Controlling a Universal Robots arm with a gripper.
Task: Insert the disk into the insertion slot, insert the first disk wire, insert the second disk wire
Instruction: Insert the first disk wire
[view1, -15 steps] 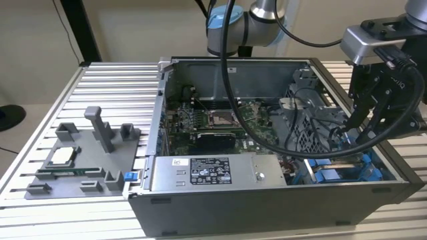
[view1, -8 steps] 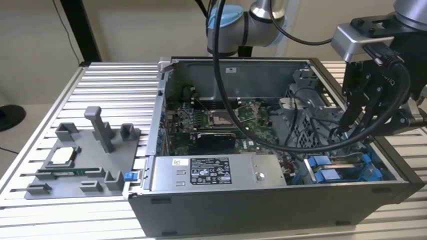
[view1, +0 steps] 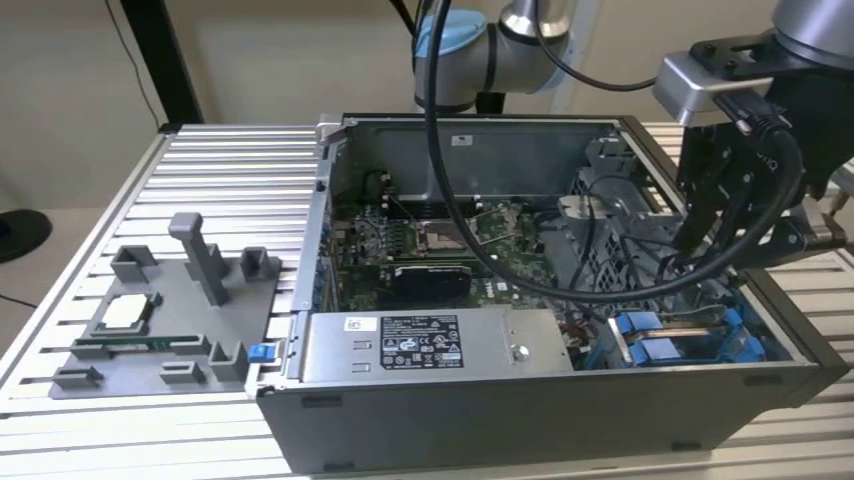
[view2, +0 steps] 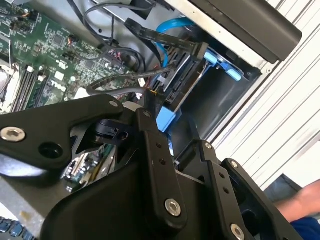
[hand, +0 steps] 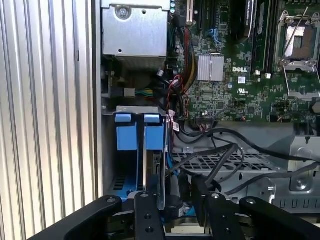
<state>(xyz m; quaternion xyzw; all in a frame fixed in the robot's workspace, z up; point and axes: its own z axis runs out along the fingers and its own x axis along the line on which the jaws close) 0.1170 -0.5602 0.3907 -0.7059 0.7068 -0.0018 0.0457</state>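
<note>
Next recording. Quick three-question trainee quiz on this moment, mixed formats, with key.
1. True or false: the gripper is at the end of the case that holds the blue tabs.
2. How many blue tabs stand side by side in the first wrist view?
3. The grey fixture sits: A) inside the case; B) on the table, to the exterior view's left of the case; C) atop it.
Key: 1 true; 2 two; 3 B.
</note>
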